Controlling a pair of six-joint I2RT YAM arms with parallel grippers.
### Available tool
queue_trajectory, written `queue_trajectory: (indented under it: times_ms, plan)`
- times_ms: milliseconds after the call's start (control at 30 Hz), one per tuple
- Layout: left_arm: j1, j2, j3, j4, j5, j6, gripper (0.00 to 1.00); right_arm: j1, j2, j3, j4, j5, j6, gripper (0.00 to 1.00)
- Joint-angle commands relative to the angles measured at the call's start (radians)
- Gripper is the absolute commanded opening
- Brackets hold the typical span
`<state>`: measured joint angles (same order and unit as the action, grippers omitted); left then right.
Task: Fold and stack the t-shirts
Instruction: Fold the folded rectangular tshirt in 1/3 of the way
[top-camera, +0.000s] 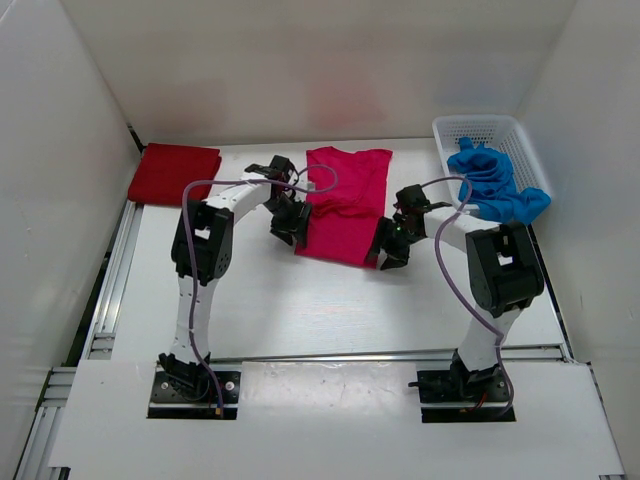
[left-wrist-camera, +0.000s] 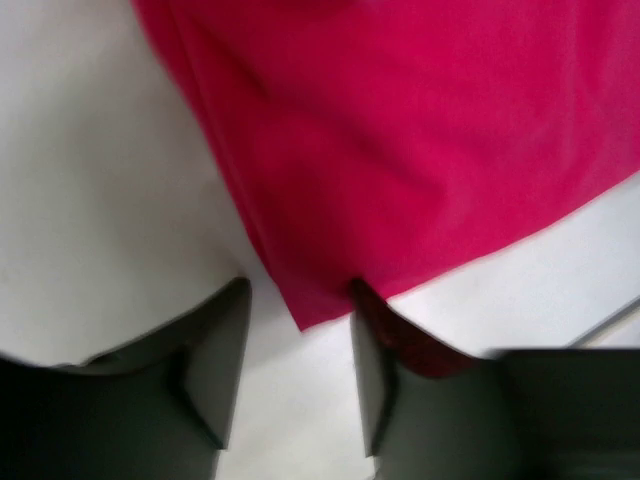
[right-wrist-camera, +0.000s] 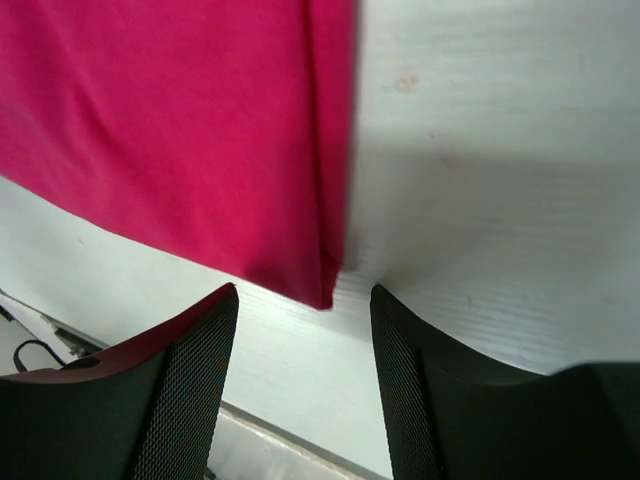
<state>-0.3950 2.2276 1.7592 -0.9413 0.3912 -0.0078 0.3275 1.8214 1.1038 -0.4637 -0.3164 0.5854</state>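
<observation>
The magenta-pink t-shirt (top-camera: 343, 203) lies flat mid-table, folded lengthwise into a narrow strip. My left gripper (top-camera: 291, 229) is open at its near left corner; in the left wrist view the shirt's corner (left-wrist-camera: 320, 300) lies just ahead of the gap between the open fingers (left-wrist-camera: 215, 350). My right gripper (top-camera: 391, 250) is open at the near right corner, which shows in the right wrist view (right-wrist-camera: 315, 280) between the fingertips (right-wrist-camera: 200, 340). The dark red t-shirt (top-camera: 173, 173) lies folded at the far left. The bright blue t-shirt (top-camera: 493, 185) is crumpled in the basket.
A white mesh basket (top-camera: 520, 135) stands at the far right against the wall. White walls enclose the table on three sides. A metal rail (top-camera: 380, 353) runs along the table's near edge in front of the arm bases.
</observation>
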Motion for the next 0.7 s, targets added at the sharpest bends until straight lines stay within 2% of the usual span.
queue_trajectory:
  times_ms: [0,67,100,133,167,200,233,267,300,433,533,567,667]
  plan:
    - [-0.016,0.065,0.048,0.006,0.041,0.008,0.51,-0.002,0.035,-0.019,0.072,-0.049,0.004,0.6]
    - [-0.016,0.089,0.059,-0.005,0.041,0.008,0.39,-0.002,0.035,-0.031,0.094,-0.058,0.016,0.6]
    - [-0.016,0.089,0.059,-0.005,0.05,0.008,0.28,-0.002,0.044,-0.044,0.094,-0.082,0.025,0.6]
    - [-0.016,0.089,0.059,-0.014,0.051,0.008,0.2,-0.002,0.044,-0.044,0.105,-0.092,0.025,0.59]
    - [-0.025,0.089,0.046,-0.014,0.051,0.008,0.13,-0.002,0.044,-0.044,0.105,-0.092,0.025,0.47]
    - [-0.025,0.089,0.046,-0.014,0.051,0.008,0.1,-0.002,0.053,-0.044,0.105,-0.092,0.025,0.38]
    - [-0.036,0.089,0.034,-0.014,0.04,0.008,0.1,-0.002,0.053,-0.044,0.105,-0.092,0.025,0.29]
    - [-0.036,0.077,0.023,-0.014,0.04,0.008,0.1,-0.013,0.053,-0.044,0.105,-0.092,0.025,0.1]
    - [-0.036,0.076,0.014,-0.014,0.04,0.008,0.1,-0.022,0.062,-0.044,0.105,-0.092,0.036,0.02]
    - [-0.045,-0.049,-0.079,-0.014,-0.014,0.008,0.1,-0.022,0.018,-0.065,0.105,-0.122,0.01,0.0]
    - [-0.057,-0.149,-0.226,-0.004,-0.115,0.008,0.1,-0.022,-0.083,-0.131,0.027,-0.113,-0.047,0.0]
    - [-0.073,-0.213,-0.307,-0.004,-0.132,0.008,0.1,-0.013,-0.143,-0.189,0.004,-0.099,-0.056,0.0]
    - [-0.137,-0.305,-0.424,-0.06,-0.195,0.008,0.1,0.014,-0.276,-0.35,-0.059,-0.099,-0.065,0.0]
